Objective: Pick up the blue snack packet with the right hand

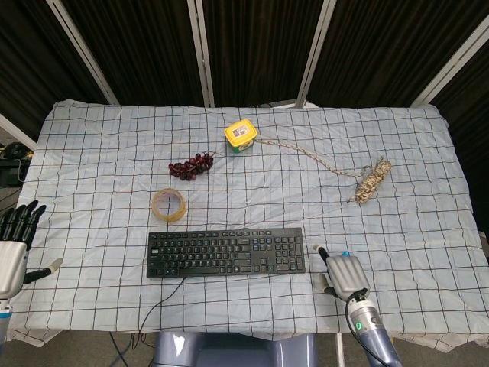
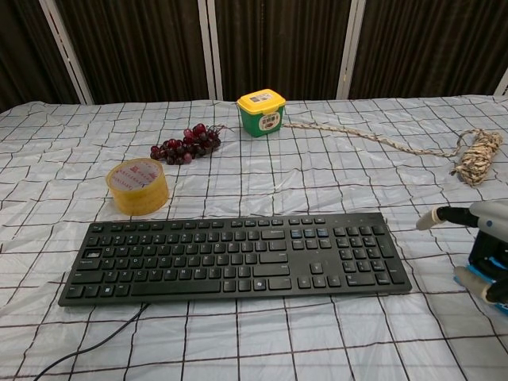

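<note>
The blue snack packet (image 2: 471, 277) lies flat on the checked cloth, just right of the keyboard, with only its left end showing in the chest view. My right hand (image 1: 348, 277) (image 2: 486, 232) sits directly over it, back upward and fingers slanting only slightly down over the packet. The thumb sticks out to the left, clear of the wrapper. In the head view the hand hides nearly all of the packet. My left hand (image 1: 14, 252) hangs at the table's left edge, fingers spread, holding nothing.
A black keyboard (image 1: 225, 253) lies close to the left of the right hand, its cable running off the front edge. Farther back are a tape roll (image 1: 168, 204), grapes (image 1: 191, 165), a yellow-lidded tub (image 1: 240, 135) and a coiled rope (image 1: 372, 180).
</note>
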`<action>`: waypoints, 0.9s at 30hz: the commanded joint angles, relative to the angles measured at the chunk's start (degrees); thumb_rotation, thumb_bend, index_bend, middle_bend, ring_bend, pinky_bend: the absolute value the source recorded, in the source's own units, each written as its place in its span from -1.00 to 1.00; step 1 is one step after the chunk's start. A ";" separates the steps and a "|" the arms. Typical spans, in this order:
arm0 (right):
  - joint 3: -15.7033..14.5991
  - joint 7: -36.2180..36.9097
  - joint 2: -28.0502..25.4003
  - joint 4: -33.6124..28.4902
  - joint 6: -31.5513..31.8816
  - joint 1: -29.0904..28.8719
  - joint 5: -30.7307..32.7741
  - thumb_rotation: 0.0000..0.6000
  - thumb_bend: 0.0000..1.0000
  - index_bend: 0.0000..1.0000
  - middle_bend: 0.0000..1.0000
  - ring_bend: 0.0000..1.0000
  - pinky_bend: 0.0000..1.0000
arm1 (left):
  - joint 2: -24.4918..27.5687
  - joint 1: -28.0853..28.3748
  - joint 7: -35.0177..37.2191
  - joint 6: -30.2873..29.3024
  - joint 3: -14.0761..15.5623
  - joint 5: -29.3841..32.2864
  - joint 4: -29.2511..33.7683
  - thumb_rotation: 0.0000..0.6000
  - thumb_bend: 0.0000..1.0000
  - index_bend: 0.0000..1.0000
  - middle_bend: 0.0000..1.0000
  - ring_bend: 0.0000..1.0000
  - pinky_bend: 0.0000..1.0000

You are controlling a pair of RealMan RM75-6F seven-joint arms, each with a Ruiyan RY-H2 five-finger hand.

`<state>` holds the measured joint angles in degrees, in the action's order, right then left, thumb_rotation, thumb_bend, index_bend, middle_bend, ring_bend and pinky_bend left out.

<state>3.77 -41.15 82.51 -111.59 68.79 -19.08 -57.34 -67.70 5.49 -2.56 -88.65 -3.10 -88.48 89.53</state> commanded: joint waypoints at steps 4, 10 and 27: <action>0.35 0.93 1.33 0.39 0.24 -0.94 1.59 1.00 0.06 -0.67 0.80 0.82 0.62 | 0.07 0.14 0.28 0.22 -0.08 0.11 0.04 1.00 -0.87 -1.00 -1.00 -1.00 -1.00; 0.11 1.15 1.94 0.78 0.24 -1.67 2.25 1.00 0.07 -0.64 0.81 0.83 0.62 | 0.17 0.18 0.51 0.35 -0.03 0.14 0.19 1.00 -0.87 -1.00 -1.00 -1.00 -1.00; -0.08 1.20 5.53 3.33 0.21 -4.26 6.55 1.00 0.07 -0.64 0.81 0.83 0.62 | 0.27 0.09 1.17 0.03 -0.16 0.17 0.55 1.00 -0.87 -1.00 -1.00 -1.00 -1.00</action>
<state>3.73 -39.94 87.96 -108.34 68.99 -23.26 -50.87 -67.43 5.58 -1.39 -88.62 -3.26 -88.32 90.08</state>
